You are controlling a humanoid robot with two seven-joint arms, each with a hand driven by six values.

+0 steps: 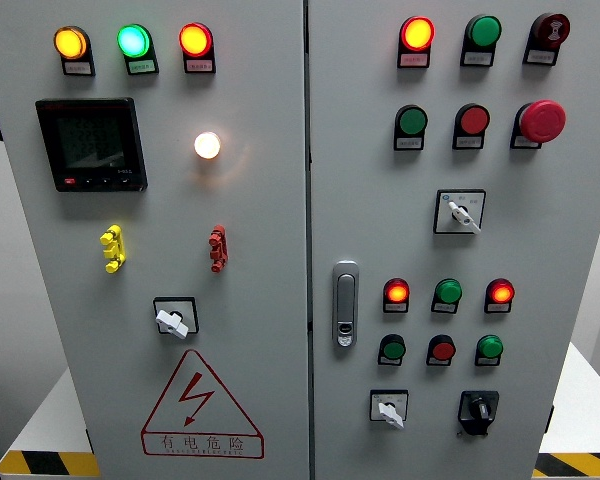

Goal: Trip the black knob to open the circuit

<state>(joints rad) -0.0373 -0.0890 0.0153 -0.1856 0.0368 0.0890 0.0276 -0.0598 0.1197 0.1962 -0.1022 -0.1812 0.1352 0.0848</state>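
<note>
head view: grey cabinet (280, 430), two doors, seam down the middle
hands: neither arm shows, so finger state can't be told
black knob (477, 409): right door, bottom right corner, on a black plate; pointer roughly vertical, exact position unclear
white knob, right door low (390, 411): just left of the black knob, same row, handle tilted toward lower right
white knob, right door mid (461, 213): under the big buttons, handle tilted toward lower right
white knob, left door (172, 321): lower middle, above the warning triangle
door handle (346, 304): chrome, upright, left edge of right door, just beside the seam
left door top row: amber lamp (70, 43), green lamp (134, 41), orange-red lamp (195, 40), all lit
meter (90, 144): black square display, upper left of left door, screen dim, unreadable
white lamp (207, 145): lit, right of the meter
yellow clip (112, 248): below the meter, upright
red clip (217, 248): same height, near the seam side
warning triangle (202, 405): red outline, lightning bolt, bottom of left door
right door top row: one lamp lit red-orange, a green button, a dark red button
e-stop (542, 120): red mushroom head, upper right edge of right door
small lamps above black knob: lit red, green, lit red; row under them unlit
floor: yellow-black hazard stripes at both bottom corners
</note>
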